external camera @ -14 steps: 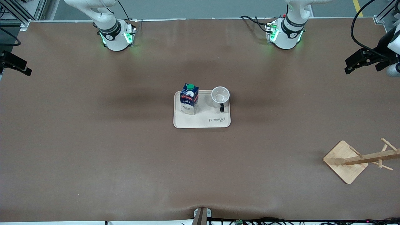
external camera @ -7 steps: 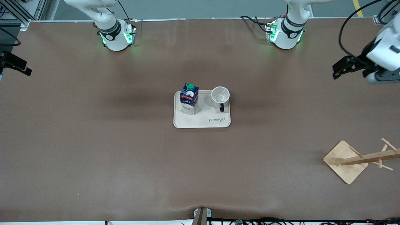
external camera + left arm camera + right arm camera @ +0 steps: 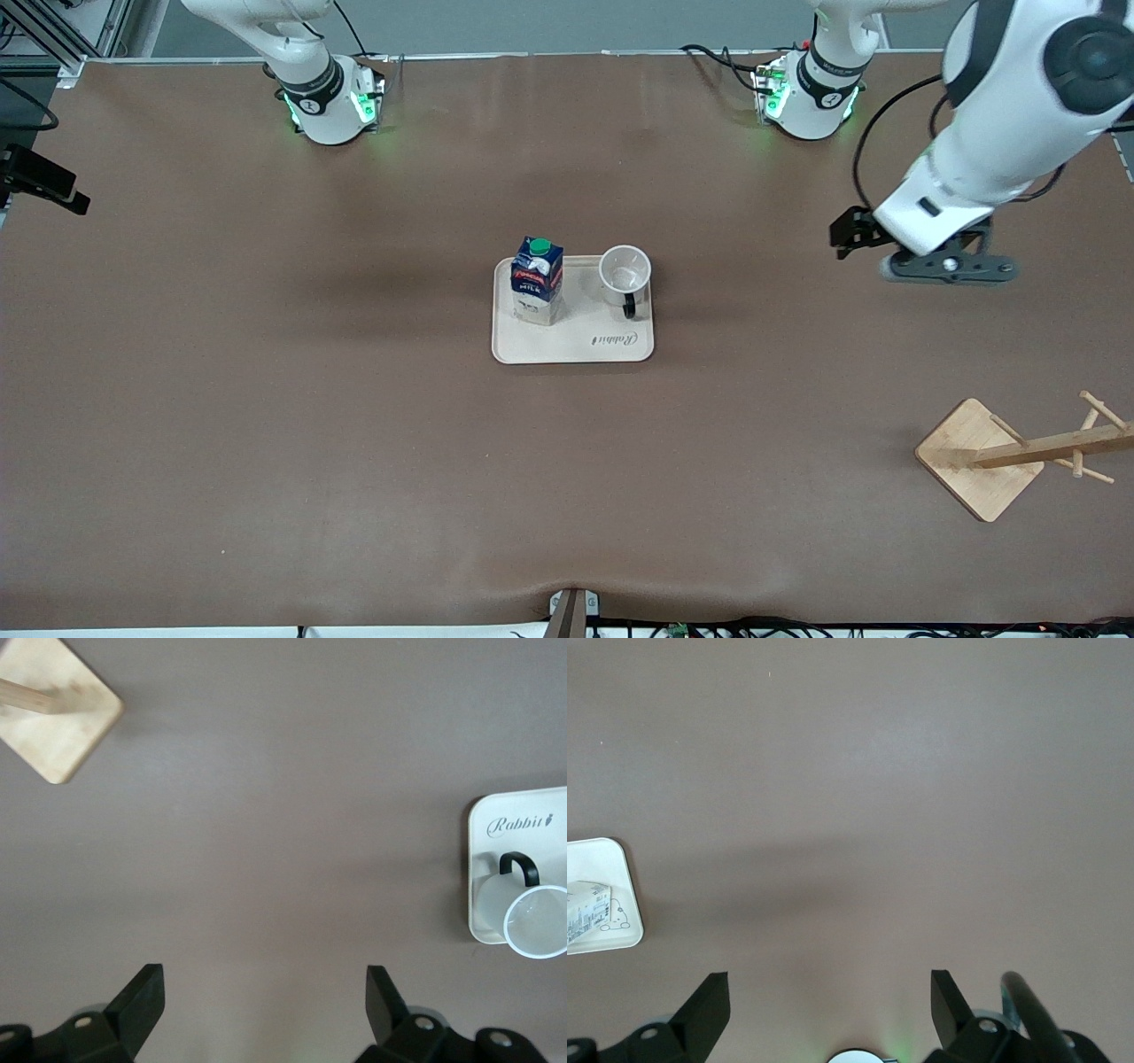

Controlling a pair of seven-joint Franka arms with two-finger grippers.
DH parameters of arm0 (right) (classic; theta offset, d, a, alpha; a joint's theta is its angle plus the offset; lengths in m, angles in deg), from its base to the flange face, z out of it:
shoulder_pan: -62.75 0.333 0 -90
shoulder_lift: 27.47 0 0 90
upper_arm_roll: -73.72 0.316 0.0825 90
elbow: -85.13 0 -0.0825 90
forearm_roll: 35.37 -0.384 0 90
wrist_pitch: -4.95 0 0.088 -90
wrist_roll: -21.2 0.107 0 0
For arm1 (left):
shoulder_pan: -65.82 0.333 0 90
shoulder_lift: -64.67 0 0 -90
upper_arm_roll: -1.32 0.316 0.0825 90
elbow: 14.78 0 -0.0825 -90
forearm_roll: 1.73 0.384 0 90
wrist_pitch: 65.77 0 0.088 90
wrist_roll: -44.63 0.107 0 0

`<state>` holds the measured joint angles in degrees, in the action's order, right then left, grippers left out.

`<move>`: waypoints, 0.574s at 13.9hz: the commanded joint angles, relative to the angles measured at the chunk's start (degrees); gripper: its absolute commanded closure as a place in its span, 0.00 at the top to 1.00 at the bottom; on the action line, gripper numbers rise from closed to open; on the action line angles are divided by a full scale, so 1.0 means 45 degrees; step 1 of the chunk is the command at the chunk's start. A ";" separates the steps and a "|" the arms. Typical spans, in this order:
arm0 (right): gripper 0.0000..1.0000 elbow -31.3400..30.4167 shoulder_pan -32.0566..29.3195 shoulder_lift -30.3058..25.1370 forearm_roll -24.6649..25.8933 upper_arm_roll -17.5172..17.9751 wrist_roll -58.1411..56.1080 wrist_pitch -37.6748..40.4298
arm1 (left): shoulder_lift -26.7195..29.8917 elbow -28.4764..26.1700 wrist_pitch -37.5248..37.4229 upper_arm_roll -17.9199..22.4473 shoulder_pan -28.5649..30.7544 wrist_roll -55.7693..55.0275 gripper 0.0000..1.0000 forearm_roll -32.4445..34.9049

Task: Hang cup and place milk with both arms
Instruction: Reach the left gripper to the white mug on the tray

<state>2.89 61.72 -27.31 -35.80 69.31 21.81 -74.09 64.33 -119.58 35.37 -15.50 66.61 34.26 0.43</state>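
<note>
The white cup (image 3: 625, 269) stands upright on a cream tray (image 3: 576, 353) at mid-table, its black handle toward the front camera. The dark-blue milk (image 3: 537, 280) with a green cap stands on the same tray, toward the right arm's end. My left gripper (image 3: 849, 235) is open and empty in the air over bare table, between the tray and the left arm's end. Its wrist view (image 3: 266, 988) shows the cup (image 3: 536, 921) off to one side. My right gripper (image 3: 49, 184) waits open at the right arm's table edge (image 3: 828, 992). The milk (image 3: 585, 912) shows in the right wrist view.
A wooden peg rack (image 3: 1019, 450) on a square base stands near the left arm's end, nearer the front camera; its base also shows in the left wrist view (image 3: 58, 722). Brown mat covers the table. The tray's corner shows in the right wrist view (image 3: 616, 859).
My left arm has swung in from the table's edge toward the tray, gripper still open. The right arm, cup and milk have not moved.
</note>
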 commanded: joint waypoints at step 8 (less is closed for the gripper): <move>1.00 0.0090 -0.0145 0.0238 -0.0216 0.0199 -0.0038 -0.0015 | -0.2013 -0.1125 0.2777 -0.1088 -0.1950 -0.5599 1.00 -0.0206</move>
<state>2.89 61.72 -26.95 -35.86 69.45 21.81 -74.12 56.19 -124.33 46.44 -20.33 59.41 12.77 -0.08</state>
